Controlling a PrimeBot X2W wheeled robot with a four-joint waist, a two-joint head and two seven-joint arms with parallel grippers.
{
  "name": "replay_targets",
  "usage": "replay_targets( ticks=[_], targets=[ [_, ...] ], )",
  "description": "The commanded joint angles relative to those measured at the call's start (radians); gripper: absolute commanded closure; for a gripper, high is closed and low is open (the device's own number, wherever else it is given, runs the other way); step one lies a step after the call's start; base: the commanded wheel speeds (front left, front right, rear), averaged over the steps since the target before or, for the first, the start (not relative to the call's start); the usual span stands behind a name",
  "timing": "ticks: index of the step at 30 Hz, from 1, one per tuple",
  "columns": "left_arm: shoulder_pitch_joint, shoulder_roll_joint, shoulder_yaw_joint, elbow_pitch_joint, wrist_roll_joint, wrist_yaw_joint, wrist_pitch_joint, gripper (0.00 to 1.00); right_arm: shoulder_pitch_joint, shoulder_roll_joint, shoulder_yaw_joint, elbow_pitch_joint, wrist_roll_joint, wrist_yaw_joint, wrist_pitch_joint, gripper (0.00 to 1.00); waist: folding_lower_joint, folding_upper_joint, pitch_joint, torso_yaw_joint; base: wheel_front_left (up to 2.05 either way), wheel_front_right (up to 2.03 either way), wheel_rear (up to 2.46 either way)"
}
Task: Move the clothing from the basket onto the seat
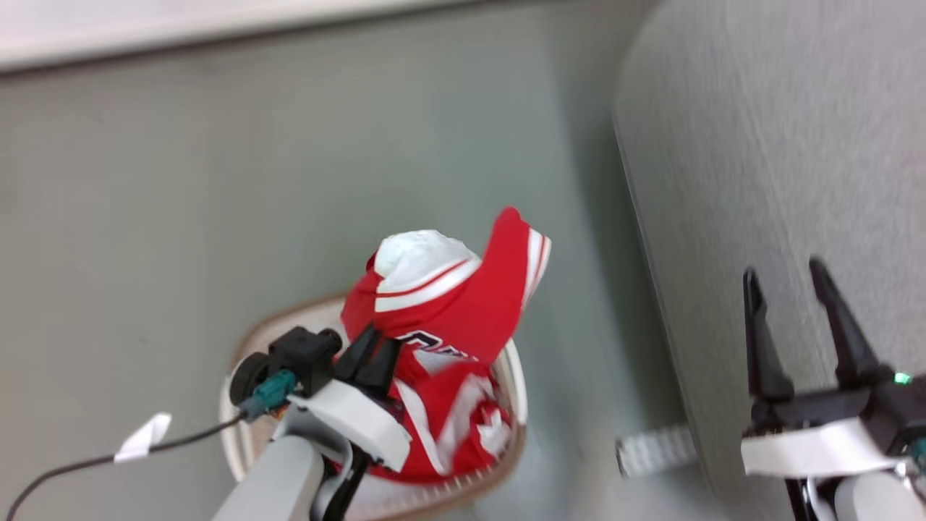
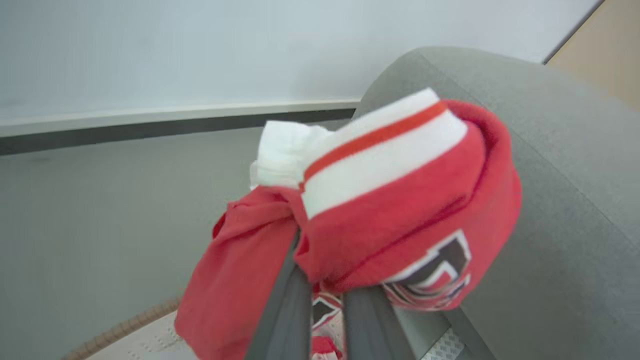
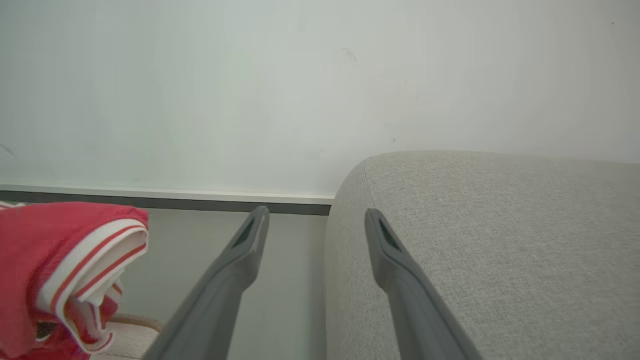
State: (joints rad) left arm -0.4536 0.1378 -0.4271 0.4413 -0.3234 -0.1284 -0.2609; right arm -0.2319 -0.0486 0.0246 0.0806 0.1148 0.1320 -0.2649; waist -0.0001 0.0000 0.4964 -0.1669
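The left gripper [image 1: 372,346] was clamped shut on a bunch of the clothing [image 1: 452,311], red folds raised above the basket [image 1: 518,394] with more red fabric lying inside it. In the head view the seat [image 1: 781,145] stood at two o'clock of the basket, apart from it. The right gripper [image 1: 785,271] hung over the seat's edge, fingers spread wide and holding nothing

1 open strip of floor [image 1: 586,325] separates basket [image 1: 518,394] and seat [image 1: 781,145]. The seat's upright side wall obstructs level travel across it. The clothing [image 1: 448,311] heaps above the basket rim, blocking its opening.
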Motion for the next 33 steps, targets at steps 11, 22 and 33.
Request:
replay_targets(
  ticks=[11, 22, 33],
  targets=[
    [0.142, 0.014, 0.017, -0.309, -0.086, 0.037, 0.114, 1.0, 0.19, -0.003, 0.001, 0.056, -0.022, -0.002, 0.001, 0.0, 0.0001, 0.0, -0.433, 0.135, 0.0, 0.0, 0.0],
    [0.169, 0.032, 0.028, -0.515, -0.159, 0.068, 0.27, 1.0, 0.221, -0.09, 0.218, 0.017, 0.048, -0.002, 0.001, 0.0, 0.0001, 0.0, -0.532, 0.111, 0.0, 0.0, 0.0],
    [0.172, 0.076, -0.032, -0.449, -0.083, 0.079, 0.33, 1.0, 0.113, -0.34, 0.491, -0.122, 0.162, -0.002, 0.081, 0.0, 0.0001, 0.0, -0.535, 0.1, 0.0, 0.0, 0.0]
  ],
)
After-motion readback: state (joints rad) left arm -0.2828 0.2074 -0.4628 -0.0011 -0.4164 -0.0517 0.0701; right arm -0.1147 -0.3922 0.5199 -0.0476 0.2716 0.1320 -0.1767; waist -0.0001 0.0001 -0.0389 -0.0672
